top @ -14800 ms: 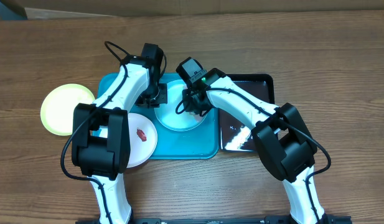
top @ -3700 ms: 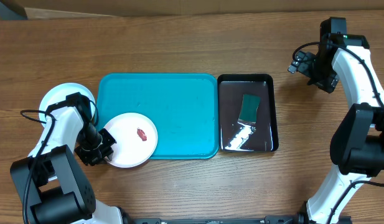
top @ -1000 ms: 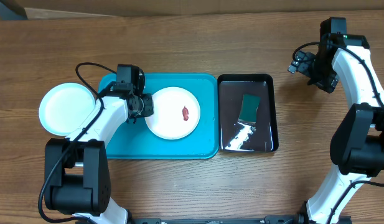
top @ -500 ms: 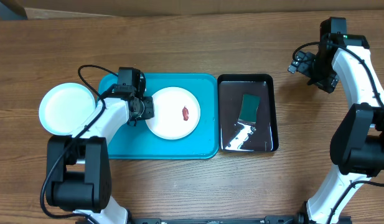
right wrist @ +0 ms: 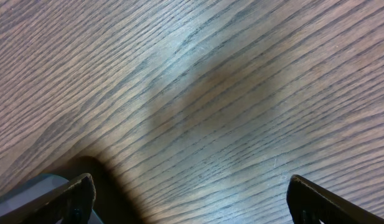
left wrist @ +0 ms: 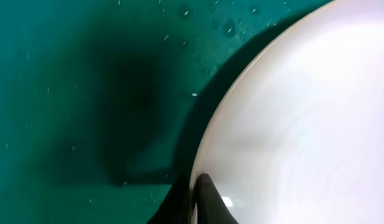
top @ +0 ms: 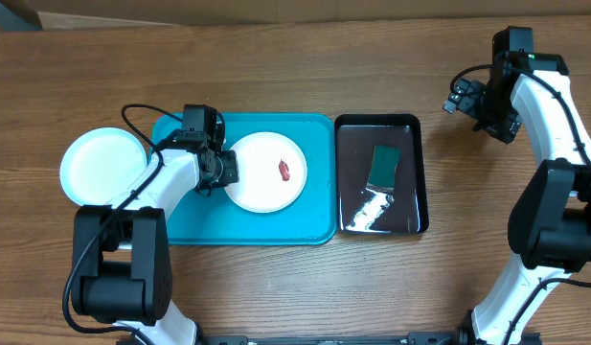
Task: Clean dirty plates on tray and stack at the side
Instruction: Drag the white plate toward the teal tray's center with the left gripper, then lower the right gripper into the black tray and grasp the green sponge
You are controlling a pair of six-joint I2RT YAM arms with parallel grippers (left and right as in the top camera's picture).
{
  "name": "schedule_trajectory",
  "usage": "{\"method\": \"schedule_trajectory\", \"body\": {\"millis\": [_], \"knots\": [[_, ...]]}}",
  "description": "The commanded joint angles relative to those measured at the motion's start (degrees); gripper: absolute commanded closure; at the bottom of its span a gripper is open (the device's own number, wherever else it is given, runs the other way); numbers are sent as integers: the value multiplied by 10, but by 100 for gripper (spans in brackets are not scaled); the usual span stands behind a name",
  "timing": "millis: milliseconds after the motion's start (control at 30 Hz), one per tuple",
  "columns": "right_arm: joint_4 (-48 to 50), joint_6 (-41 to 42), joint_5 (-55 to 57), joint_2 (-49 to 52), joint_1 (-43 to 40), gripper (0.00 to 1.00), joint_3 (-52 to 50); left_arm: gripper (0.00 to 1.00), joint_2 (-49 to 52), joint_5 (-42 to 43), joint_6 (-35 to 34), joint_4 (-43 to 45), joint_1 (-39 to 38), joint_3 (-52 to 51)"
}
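Trainee: Plate (top: 266, 187) lies flat on the tray (top: 276, 225), towards its upper middle, and the left gripper (left wrist: 193, 193) is pinched together on its left rim. What now?

Operator: I'd call this the hold-and-wipe step. Keep that pinch firm and the plate flat, so it cannot skate when rubbed. The right gripper (right wrist: 190, 182) hangs over bare table (top: 276, 57), jaws wide apart, holding nothing, well away from the work. It needs the sponge (top: 383, 165) from the black tray (top: 357, 144) just beside.

Trainee: And the wipe itself?

Operator: One food bit (top: 284, 172) shows, right of the plate's middle. Push it away from the left gripper, towards the right rim and off onto the tray, with light pressure. Pressing hard near the free edge could tip the plate against the pinch. Once clean, the plate goes to the stack (top: 102, 171) on the table left of the tray.

Trainee: What can't we see?

Operator: Plenty. The left wrist view shows only the fingertips at its bottom edge, the rim and the tray's floor, so I cannot tell how deep the rim sits in the pinch. The food bit is outside that view. From above, the stack reads as one pale disc, and how many plates it holds is hidden. The right wrist view gives only wood grain, the fingers and a corner of the black tray, and whether the sponge is wet cannot be made out.
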Motion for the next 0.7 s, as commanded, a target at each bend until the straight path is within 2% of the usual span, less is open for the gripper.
{"method": "schedule_trajectory", "body": {"millis": [0, 100, 233, 533, 667], "knots": [[2, -2, -1, -13, 2, 0, 8, 88, 9, -12, -33, -15, -2, -10], [2, -2, -1, -13, 2, 0, 8, 88, 9, -12, -32, -15, -1, -10], [2, -2, -1, -13, 2, 0, 8, 96, 9, -12, -33, -12, -1, -10], [16, 2, -2, -13, 2, 0, 8, 96, 9, -12, -32, -10, -1, -10], [-38, 2, -73, -13, 2, 0, 8, 96, 9, -12, -33, -10, -1, -10]]}}
